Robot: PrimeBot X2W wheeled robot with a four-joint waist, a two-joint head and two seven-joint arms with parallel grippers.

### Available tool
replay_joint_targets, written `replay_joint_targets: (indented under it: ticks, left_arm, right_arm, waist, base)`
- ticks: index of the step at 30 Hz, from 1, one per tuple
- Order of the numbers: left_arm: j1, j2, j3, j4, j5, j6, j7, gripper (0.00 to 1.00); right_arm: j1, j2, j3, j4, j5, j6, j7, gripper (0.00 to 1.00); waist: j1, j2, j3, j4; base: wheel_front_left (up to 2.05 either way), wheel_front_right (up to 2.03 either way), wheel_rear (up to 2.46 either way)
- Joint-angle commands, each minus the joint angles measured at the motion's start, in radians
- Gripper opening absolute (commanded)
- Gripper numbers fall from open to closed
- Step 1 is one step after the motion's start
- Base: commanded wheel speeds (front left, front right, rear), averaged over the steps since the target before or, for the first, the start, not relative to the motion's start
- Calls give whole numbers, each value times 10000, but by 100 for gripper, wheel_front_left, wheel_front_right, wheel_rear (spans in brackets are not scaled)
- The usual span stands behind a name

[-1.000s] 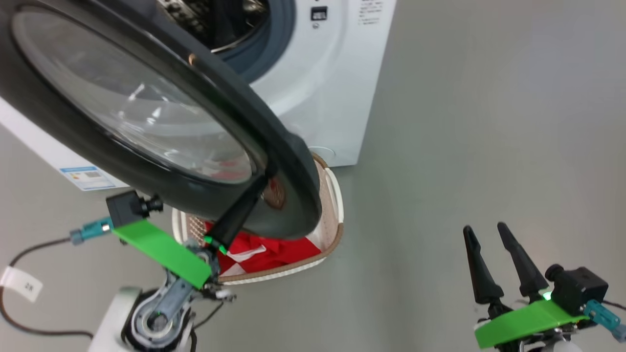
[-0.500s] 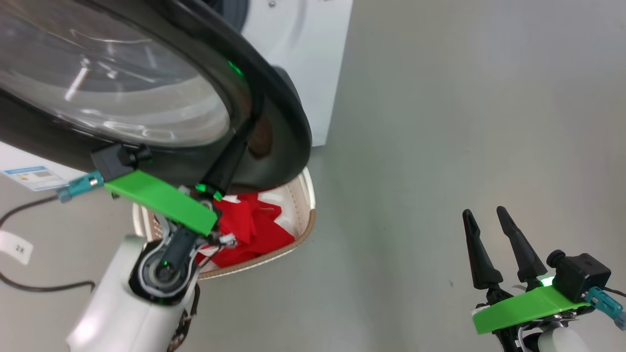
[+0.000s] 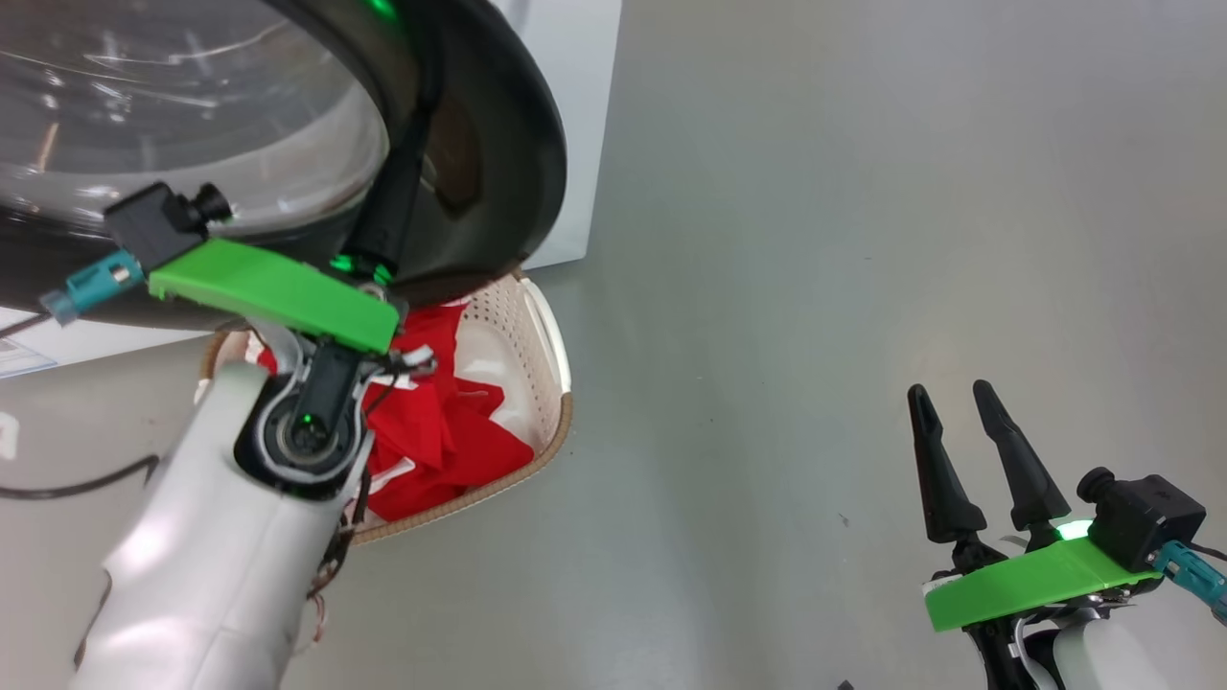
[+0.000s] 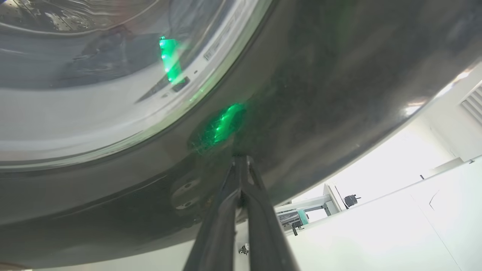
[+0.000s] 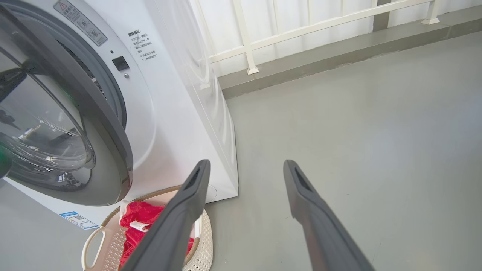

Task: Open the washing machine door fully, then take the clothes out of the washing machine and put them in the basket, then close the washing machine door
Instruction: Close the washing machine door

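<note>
Your left gripper (image 4: 241, 160): jaws closed, nothing between them, tips against the black rim of the washing machine door (image 3: 518, 125). The door stands ajar off the washing machine (image 5: 169, 113). Your right gripper (image 3: 949, 391): jaws spread wide, empty, over the floor (image 3: 815, 287), well apart from the door. The clothes (image 3: 451, 431) lie in the basket (image 3: 508, 316), which sits on the floor under the door's lower edge.

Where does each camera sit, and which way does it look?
Left wrist: on the left arm, looking along the shut left end effector against the washing machine door.
Right wrist: on the right arm, facing the washing machine past the open right end effector.
Head: on the head, facing down at the floor; both end effectors show.
Shared: head and right wrist show clothes in the basket.
</note>
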Motion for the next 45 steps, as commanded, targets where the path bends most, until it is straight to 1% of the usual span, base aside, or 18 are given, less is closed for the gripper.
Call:
replay_joint_targets:
  ticks: [1, 6, 14, 21, 30, 31, 32, 33, 34, 35, 36, 43, 45]
  left_arm:
    - [-490, 258, 181, -110, 19, -58, -135, 0]
    - [-898, 363, -137, 349, -184, -58, -398, 0]
    - [-699, 513, -484, 352, -482, -58, -661, 0]
    - [67, 593, -734, 148, -816, -58, -962, 0]
    - [1382, 653, -977, 44, -937, -58, -1367, 0]
    - [1547, 669, -981, 49, -926, -58, -1415, 14]
    - [1714, 696, -1003, 67, -884, -58, -1459, 32]
    - [1887, 714, -1000, 95, -858, -58, -1504, 42]
    - [2059, 723, -974, 119, -860, -58, -1542, 59]
    - [2215, 747, -953, 151, -832, -58, -1574, 92]
    - [2367, 769, -913, 189, -796, -58, -1605, 100]
    - [3212, 800, -494, 277, -595, -58, -1693, 100]
    - [3474, 794, -245, 266, -440, -58, -1699, 100]
  right_arm:
    - [-185, -40, 231, -233, 75, 75, -65, 100]
    - [-198, -40, 227, -213, 126, 75, -65, 100]
    - [-139, -40, 111, -215, 55, 75, -65, 100]
    - [-3, -40, 66, -190, -170, 75, -65, 100]
    - [285, -40, -33, -178, -494, 75, -65, 100]
    - [320, -40, -43, -174, -527, 75, -65, 100]
    - [357, -40, -54, -172, -562, 75, -65, 100]
    - [394, -40, -60, -169, -596, 75, -65, 100]
    - [434, -40, -66, -167, -627, 75, -65, 100]
    - [472, -39, -81, -168, -655, 75, -65, 100]
    - [510, -41, -83, -166, -681, 75, -65, 100]
    - [769, -125, -118, -180, -765, 75, -65, 100]
    - [839, -156, -137, -194, -781, 75, -65, 100]
  waist:
    - [0, 0, 67, -80]
    - [0, 0, 66, -175]
    - [0, 0, -44, -16]
    - [0, 0, -366, 298]
    - [0, 0, -847, 730]
    - [0, 0, -908, 775]
    - [0, 0, -968, 824]
    - [0, 0, -1028, 869]
    - [0, 0, -1080, 918]
    - [0, 0, -1128, 974]
    - [0, 0, -1189, 1028]
    - [0, 0, -1471, 1379]
    - [0, 0, -1531, 1492]
  base:
    - [0, 0, 0]
    - [0, 0, 0]
    - [0, 0, 0]
    - [0, 0, 0]
    - [0, 0, 0]
    - [0, 0, 0]
    - [0, 0, 0]
    - [0, 0, 0]
    - [0, 0, 0]
    - [0, 0, 0]
    - [0, 0, 0]
    - [0, 0, 0]
    - [0, 0, 0]
